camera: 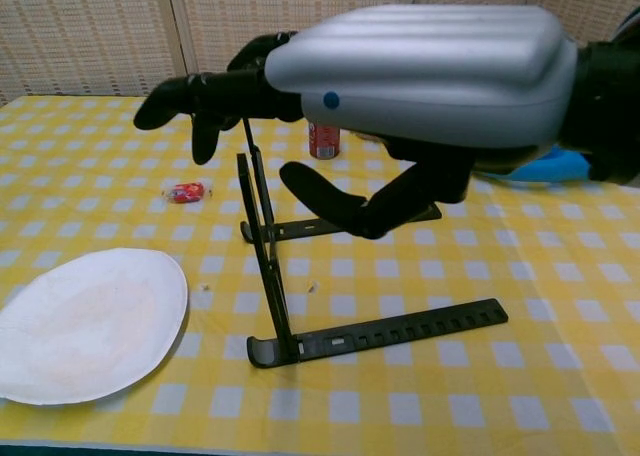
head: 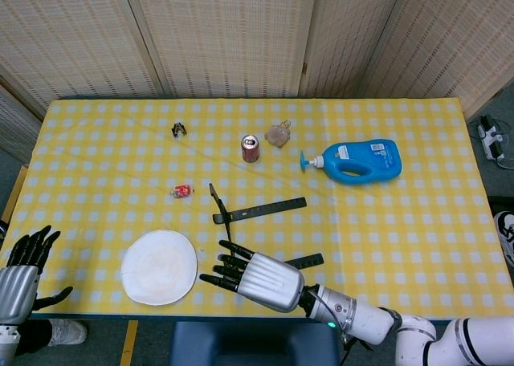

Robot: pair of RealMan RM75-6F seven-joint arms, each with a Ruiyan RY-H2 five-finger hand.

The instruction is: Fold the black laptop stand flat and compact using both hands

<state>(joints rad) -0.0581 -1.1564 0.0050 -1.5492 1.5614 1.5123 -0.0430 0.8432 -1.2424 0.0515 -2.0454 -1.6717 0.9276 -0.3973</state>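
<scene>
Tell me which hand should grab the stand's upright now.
Right. The right hand hovers open at the laptop stand, over its upright; the left hand sits open at the table's near-left edge, far off.

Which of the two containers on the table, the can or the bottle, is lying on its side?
The blue detergent bottle lies on its side, its pump nozzle pointing towards the can. The red soda can stands upright on its base.
</scene>
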